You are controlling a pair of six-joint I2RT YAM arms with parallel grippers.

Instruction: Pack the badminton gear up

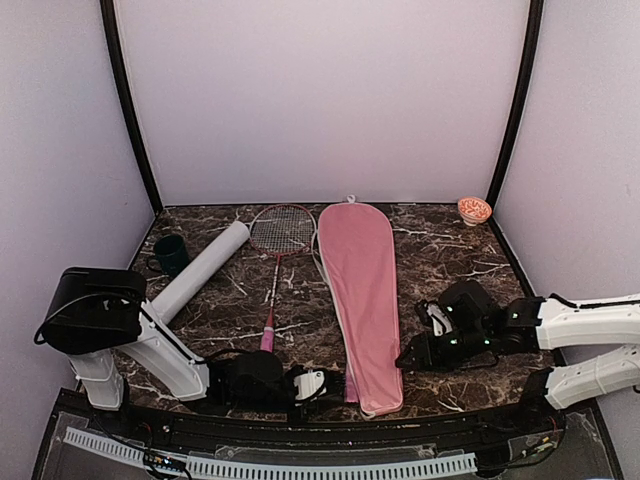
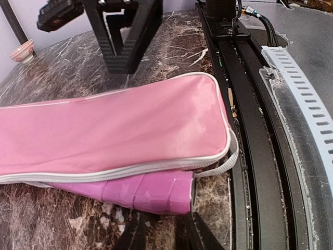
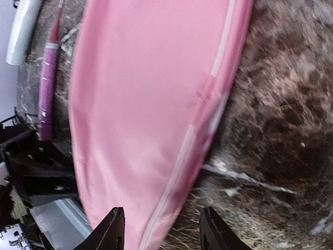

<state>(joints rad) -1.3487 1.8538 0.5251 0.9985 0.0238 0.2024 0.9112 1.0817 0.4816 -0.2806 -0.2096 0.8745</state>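
Observation:
The large pink cover lies lengthwise mid-table, narrow end toward me. One racket lies left of it, pink handle near. The pale grey tube lies slanted further left. In the left wrist view, a second pink handle sticks out from under the cover's zipped edge; the rest of that racket is hidden. My left gripper is open, fingertips just short of that handle's butt. My right gripper is open, straddling the cover's right edge. No shuttlecocks show.
A dark green cup stands at the far left beside the tube. An orange-patterned bowl sits in the far right corner. A black rail runs along the table's near edge, right beside the cover's end.

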